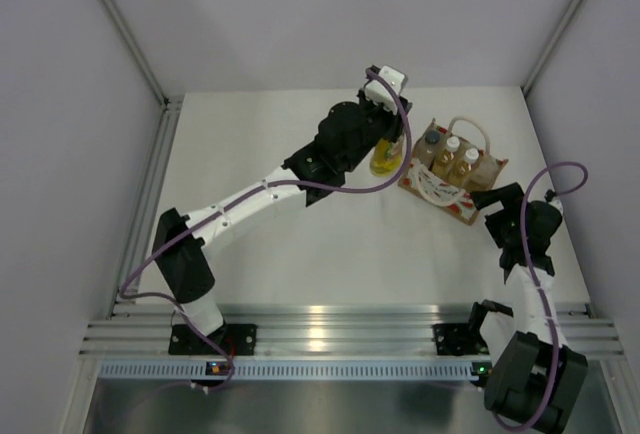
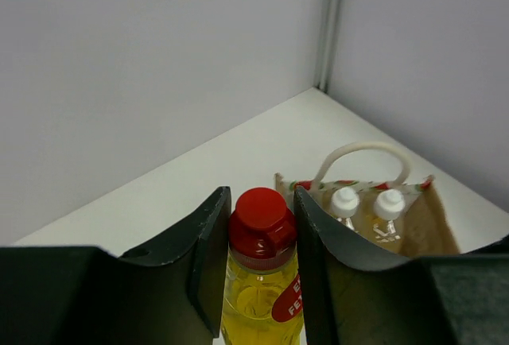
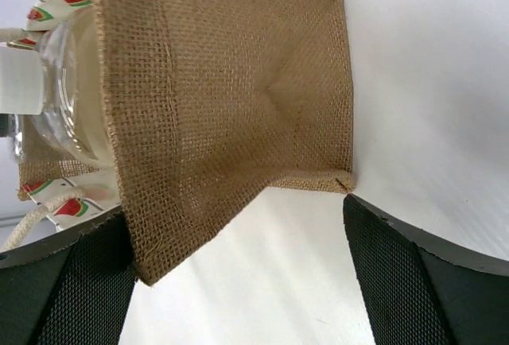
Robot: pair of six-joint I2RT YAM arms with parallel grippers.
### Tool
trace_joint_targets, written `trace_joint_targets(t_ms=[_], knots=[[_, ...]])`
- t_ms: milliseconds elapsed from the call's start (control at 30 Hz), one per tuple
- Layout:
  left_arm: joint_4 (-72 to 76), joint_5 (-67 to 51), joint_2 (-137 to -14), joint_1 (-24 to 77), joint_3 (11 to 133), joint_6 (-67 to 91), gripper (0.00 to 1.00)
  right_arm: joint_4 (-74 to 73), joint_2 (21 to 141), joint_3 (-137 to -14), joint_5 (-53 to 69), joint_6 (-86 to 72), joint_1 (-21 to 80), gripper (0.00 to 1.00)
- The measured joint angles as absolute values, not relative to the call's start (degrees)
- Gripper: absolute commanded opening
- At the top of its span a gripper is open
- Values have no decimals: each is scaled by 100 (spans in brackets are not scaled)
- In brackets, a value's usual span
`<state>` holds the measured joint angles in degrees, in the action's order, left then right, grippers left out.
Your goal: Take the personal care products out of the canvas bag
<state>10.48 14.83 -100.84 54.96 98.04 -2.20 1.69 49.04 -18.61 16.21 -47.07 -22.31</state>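
Gripping is recorded at the left gripper (image 2: 260,269): its 2 dark fingers (image 2: 208,253) are closed against either side of the yellow bottle's red cap (image 2: 261,216), with no gap seen on either side. In the top view the yellow bottle (image 1: 387,160) is found upright outside the canvas bag (image 1: 488,168), just beside it at the bag's 9 o'clock, under the left gripper (image 1: 391,144). Whether the bottle's base is touching the table (image 1: 300,244) cannot be told.

The canvas bag is located at about 2 o'clock from the table's centre, mouth upward. 3 bottles are seen inside it: a clear bottle with dark grey cap (image 1: 433,138), an amber bottle (image 1: 452,144) at its 4 o'clock, and a second amber bottle (image 1: 470,158) further along the same line. Both white caps are also seen from the left wrist, in front of a cream handle (image 2: 362,153).

The right gripper (image 1: 497,200) is placed at the bag's 5 o'clock, close to it. From the right wrist its jaws are seen spread wide and nothing is held. The bag's brown woven end (image 3: 231,106) is seen ahead of the right gripper (image 3: 238,281), its lower corner close to the left-hand finger (image 3: 64,289); contact cannot be told.
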Motion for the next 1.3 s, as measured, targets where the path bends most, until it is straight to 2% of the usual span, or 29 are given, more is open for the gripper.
trace_joint_targets(t_ms=[300, 500, 1133, 1200, 1233, 1300], knots=[[1804, 1868, -9323, 4335, 7902, 261, 0, -233, 4674, -2137, 1638, -4372, -2257, 100], [2324, 2167, -9334, 4158, 7150, 325, 0, -521, 4602, -2373, 1756, -4060, -2268, 99], [3186, 2379, -9968, 4289, 6471, 464, 0, -913, 4517, -2637, 1872, -3743, -2268, 99], [3199, 2412, -10040, 4342, 6458, 434, 9, -917, 4517, -2637, 1872, -3741, -2268, 100], [3216, 2436, -10086, 4377, 6458, 412, 24, -921, 4517, -2637, 1872, -3741, -2268, 99], [3288, 2508, -10171, 4453, 6471, 338, 36, -928, 4517, -2637, 1870, -3728, -2268, 99]])
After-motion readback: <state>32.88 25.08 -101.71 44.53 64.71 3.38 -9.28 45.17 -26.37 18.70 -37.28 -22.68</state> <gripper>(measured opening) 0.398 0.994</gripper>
